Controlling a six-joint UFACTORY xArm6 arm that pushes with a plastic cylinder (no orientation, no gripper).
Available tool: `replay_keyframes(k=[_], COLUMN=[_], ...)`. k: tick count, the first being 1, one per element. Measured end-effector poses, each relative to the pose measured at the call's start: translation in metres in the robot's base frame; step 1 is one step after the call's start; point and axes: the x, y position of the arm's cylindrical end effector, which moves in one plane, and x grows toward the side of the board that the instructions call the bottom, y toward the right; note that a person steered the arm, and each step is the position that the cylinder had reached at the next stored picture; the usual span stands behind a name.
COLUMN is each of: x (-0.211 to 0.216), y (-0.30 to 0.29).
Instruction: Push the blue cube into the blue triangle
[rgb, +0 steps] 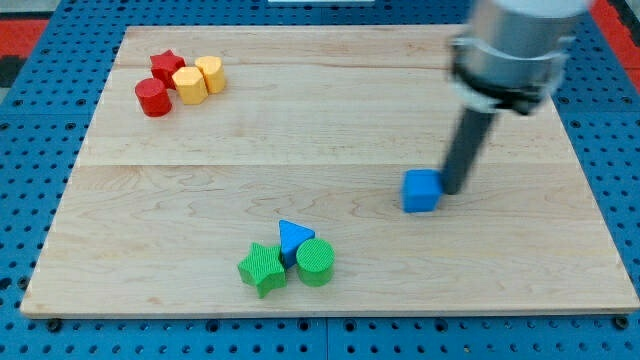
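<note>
Over on the view's right side of the desk (150, 200), my tip (453, 189) sat just beside the blue cube (422, 190), pressed up against its right-hand face or very nearly so. No pincer on this rig at all, folks, only a bare rod, so nothing was clamped or held! The blue triangle (294, 236) waited well apart, down toward the view's bottom and to the cube's left, wedged tight between a green star (263, 268) and a green cylinder (315, 262). Up in the top-left corner huddled a red star (167, 66), a red cylinder (153, 98), a yellow hexagon (189, 85) and a yellow heart (210, 73), far from the action. The danger, as I judged it: a push straight leftward would have sent the cube sailing past above the triangle. An off-centre contact could also have spun the cube off my tip, or driven it into the green cylinder first, scattering that cluster.
</note>
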Motion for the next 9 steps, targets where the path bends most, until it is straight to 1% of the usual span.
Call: replay_keyframes(k=[1, 2, 3, 4, 5, 6, 7, 8, 9], x=[0.039, 0.044, 0.001, 0.024, 0.067, 0.031, -0.007, 0.037, 0.041], y=[-0.038, -0.06, -0.018, -0.049, -0.059, -0.028, -0.06, -0.063, -0.069])
